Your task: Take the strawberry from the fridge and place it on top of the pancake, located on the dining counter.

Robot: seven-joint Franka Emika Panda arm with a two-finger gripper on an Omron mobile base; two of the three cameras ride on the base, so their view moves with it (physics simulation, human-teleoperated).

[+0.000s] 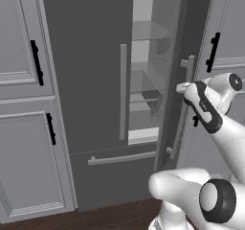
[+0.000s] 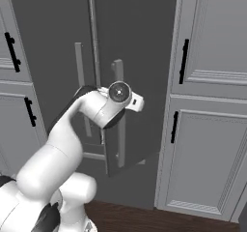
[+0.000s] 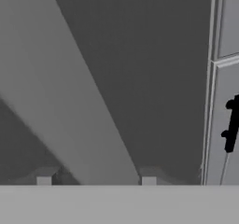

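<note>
Between light grey cabinets [image 1: 24,128], the dark grey fridge [image 1: 86,80] stands ajar, claw [image 3: 95,181] straddling its handle [image 3: 70,101].

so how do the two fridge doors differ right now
The left fridge door is shut and flat with the front; the right fridge door is swung partly open, showing pale glass shelves in the gap. The left door's bar handle hangs free; the right door's bar handle has the tool at it. Both are dark grey with light grey vertical handles.
</note>
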